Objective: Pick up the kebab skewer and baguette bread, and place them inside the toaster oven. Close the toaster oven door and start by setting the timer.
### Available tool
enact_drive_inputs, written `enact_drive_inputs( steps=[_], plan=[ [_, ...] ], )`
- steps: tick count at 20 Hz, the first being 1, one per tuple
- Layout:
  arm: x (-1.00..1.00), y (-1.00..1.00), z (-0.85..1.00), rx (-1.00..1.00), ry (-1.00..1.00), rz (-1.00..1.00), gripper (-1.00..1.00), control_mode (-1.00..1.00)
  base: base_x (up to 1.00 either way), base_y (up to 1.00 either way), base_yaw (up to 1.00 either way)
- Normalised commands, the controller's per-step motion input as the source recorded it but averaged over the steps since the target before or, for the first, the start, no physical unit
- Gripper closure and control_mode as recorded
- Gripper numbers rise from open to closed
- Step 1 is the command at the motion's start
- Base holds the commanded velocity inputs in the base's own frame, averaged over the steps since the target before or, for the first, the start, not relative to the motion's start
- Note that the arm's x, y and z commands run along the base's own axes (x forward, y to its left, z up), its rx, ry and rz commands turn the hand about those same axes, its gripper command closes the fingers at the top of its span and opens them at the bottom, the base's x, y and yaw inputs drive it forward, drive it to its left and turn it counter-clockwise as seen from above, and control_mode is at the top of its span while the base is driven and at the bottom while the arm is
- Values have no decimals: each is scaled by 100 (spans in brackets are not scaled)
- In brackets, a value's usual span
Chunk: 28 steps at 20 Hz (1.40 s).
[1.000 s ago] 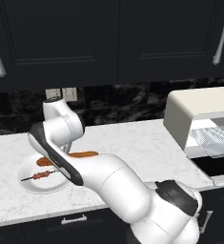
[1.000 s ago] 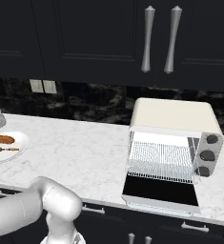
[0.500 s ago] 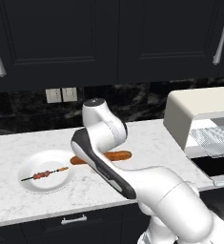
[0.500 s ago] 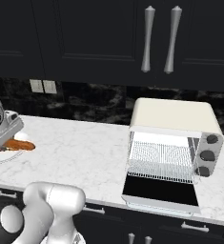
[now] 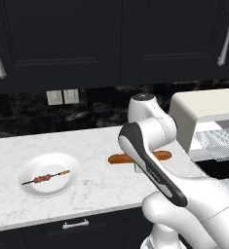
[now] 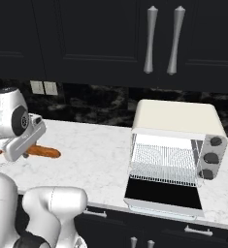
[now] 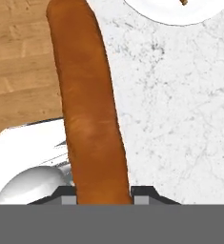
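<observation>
My gripper (image 7: 105, 194) is shut on the baguette bread (image 7: 89, 109), which runs up between the fingertips. The orange-brown loaf (image 5: 118, 158) hangs level just above the marble counter, partly hidden by my forearm, and pokes out from under the hand (image 6: 45, 152). The kebab skewer (image 5: 45, 178) lies on a white plate (image 5: 28, 168) at the counter's left. The cream toaster oven (image 6: 176, 118) stands at the right. Its dark glass door (image 6: 164, 193) is folded down open, showing the wire rack (image 6: 166, 164).
Three round knobs (image 6: 210, 157) sit on the oven's right side. Dark cabinets with silver handles (image 6: 150, 41) hang overhead. A wall outlet (image 5: 62, 97) is on the black backsplash. Bare marble counter (image 6: 96, 150) lies between the baguette and the oven.
The arm has swung right from the plate toward the oven, carrying the baguette with it. The skewer stays on the plate.
</observation>
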Motion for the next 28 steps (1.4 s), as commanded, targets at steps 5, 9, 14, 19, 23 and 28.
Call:
enact_drive_inputs(
  steps=[5,9,14,19,23,28],
  plan=[
    [-37,-100,23,0,-1,2,100,-100,0,0,0],
    [-26,-100,16,0,0,0,100,-100,0,0,0],
    [-11,-100,11,0,-1,1,100,-100,0,0,0],
    [12,-100,14,0,-4,8,100,-100,0,0,0],
    [24,-100,10,0,-6,12,100,-100,0,0,0],
    [25,-81,-7,1,-13,10,100,-100,0,0,0]
  ],
)
